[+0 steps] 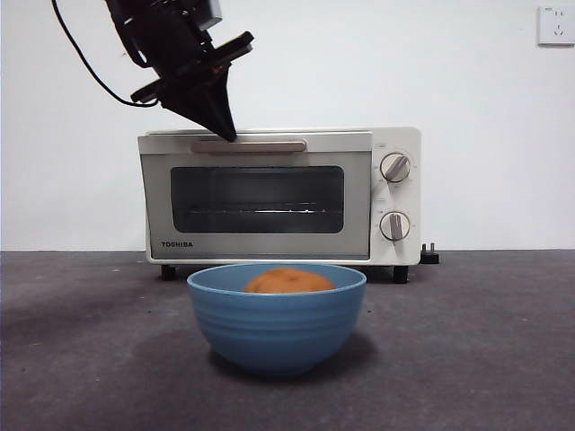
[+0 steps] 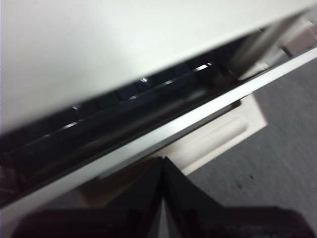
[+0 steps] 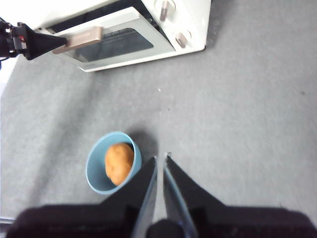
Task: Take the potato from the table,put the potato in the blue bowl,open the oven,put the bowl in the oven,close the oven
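One potato (image 3: pixel 119 162) lies inside the blue bowl (image 1: pixel 276 323) on the table (image 1: pixel 485 359), just in front of the oven (image 1: pixel 269 197), ready to be loaded. Its door is cracked ajar because the left gripper (image 1: pixel 226 133), jaws closed together, hooks behind the handle (image 1: pixel 249 145). High above, the right gripper (image 3: pixel 159 163) waits, nearly shut and empty.

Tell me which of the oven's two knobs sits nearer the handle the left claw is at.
The upper knob: it sits level with the beige handle, while the lower knob is beside the door's bottom.

Left gripper (image 1: pixel 229 135) angled downward, jaws pressed together; right gripper (image 3: pixel 159 161) raised high, jaws nearly closed
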`<control>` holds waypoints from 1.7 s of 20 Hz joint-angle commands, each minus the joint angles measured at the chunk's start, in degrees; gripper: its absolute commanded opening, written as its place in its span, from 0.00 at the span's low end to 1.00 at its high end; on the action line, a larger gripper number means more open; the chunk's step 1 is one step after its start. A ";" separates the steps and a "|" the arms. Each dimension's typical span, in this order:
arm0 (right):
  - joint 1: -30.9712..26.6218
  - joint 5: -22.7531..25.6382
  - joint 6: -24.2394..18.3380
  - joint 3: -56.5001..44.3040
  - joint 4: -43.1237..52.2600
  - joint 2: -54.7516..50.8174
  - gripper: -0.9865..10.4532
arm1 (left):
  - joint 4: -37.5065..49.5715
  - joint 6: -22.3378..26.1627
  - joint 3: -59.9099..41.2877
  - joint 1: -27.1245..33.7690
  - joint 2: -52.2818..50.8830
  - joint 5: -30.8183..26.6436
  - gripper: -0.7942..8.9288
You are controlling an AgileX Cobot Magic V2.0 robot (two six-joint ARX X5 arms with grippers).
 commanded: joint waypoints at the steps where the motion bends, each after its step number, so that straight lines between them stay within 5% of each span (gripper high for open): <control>1: -0.02 0.63 0.31 -0.39 -0.87 -1.16 0.11 | -2.40 0.46 -3.50 -0.33 2.95 -1.97 0.08; 8: -0.02 0.63 0.26 -0.39 -1.95 -1.84 0.11 | 15.19 -5.14 -26.29 -0.31 -10.51 -2.97 0.08; 19: -0.02 0.61 -0.70 -0.39 -3.65 -1.84 0.11 | 22.25 -8.20 -39.30 -0.87 -12.39 -2.97 0.08; 29: -0.02 0.63 -0.72 -0.39 -3.91 -1.84 0.11 | 14.27 -4.24 -40.52 -3.13 -13.09 -2.54 0.08; 34: 0.00 0.24 -1.53 -0.39 -6.21 -1.27 0.11 | 5.40 -2.08 -40.52 -4.09 -21.27 -2.56 0.08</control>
